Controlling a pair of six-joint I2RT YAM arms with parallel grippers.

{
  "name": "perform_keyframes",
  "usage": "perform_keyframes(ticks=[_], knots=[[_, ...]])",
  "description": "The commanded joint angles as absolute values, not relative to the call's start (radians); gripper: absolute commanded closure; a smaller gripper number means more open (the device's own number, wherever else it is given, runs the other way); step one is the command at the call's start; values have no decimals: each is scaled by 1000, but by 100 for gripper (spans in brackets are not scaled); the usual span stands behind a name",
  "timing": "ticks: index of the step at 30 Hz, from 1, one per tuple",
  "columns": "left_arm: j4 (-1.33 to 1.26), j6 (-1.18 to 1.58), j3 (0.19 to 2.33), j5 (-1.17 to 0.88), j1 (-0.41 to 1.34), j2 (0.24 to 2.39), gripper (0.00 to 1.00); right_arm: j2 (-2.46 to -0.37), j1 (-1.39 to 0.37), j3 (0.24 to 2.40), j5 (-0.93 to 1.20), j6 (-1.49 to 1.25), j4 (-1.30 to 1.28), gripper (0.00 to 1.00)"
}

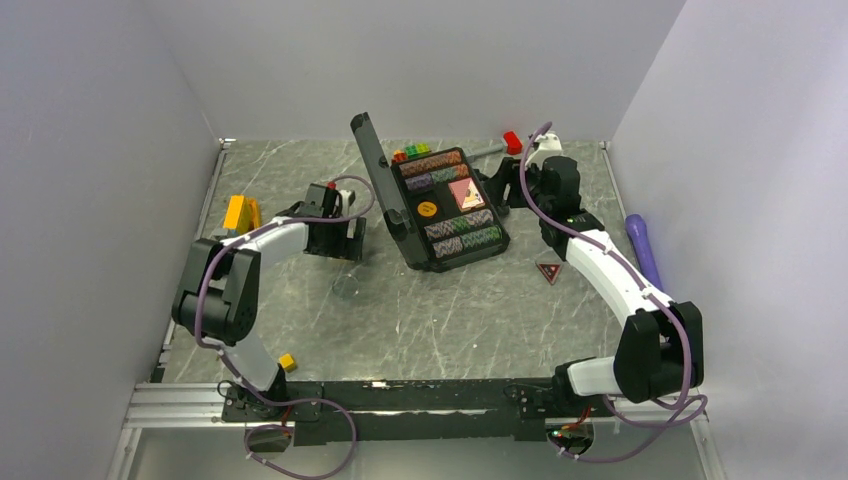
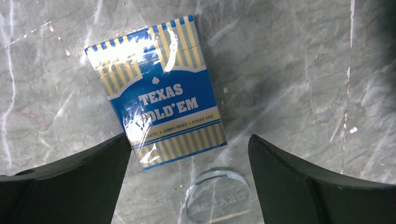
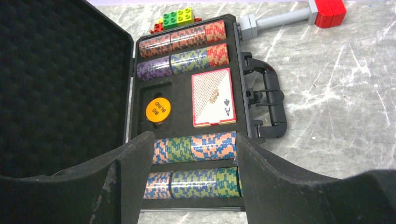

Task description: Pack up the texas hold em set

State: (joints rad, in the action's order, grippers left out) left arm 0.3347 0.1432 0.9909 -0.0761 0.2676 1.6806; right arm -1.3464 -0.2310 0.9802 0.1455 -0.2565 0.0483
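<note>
The black briefcase [image 1: 420, 255] lies open mid-table with its lid [image 1: 378, 170] upright on the left. In the right wrist view it holds rows of striped chips [image 3: 194, 147], a pink card deck [image 3: 213, 98] and an orange "Big Blind" marker [image 3: 158, 109]. Its handle [image 3: 273, 105] points right. My right gripper [image 3: 191, 140] is open and empty by the case's handle. My left gripper [image 2: 189, 140] [image 1: 335, 240] is open and empty over the table, left of the lid. Below it lie a blue-white Texas Hold'em deck [image 2: 156, 93] and a clear round marker [image 2: 217, 196]. A triangular marker [image 1: 548, 272] lies right of the case.
A red-headed toy hammer [image 1: 508, 143] and stacked toy bricks [image 3: 177, 17] lie behind the case. An orange-yellow object [image 1: 238, 213] sits far left. A small yellow cube [image 1: 287, 362] is near the left base. A purple cylinder [image 1: 645, 245] lies along the right wall.
</note>
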Motion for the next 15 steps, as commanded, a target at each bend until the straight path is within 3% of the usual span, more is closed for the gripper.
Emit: perform_keyframes(ticks=[1,10,15], knots=[[312,137,1050,-32,288,1717,2,-1340,-222,980,183,-274,88,31],[371,162,1107,-3,294,1781,16,-1342,-215,980,188,-272,82,31],[400,170,1121,-3,294,1803,40,-1337,-213,973,191,-269,87,32]])
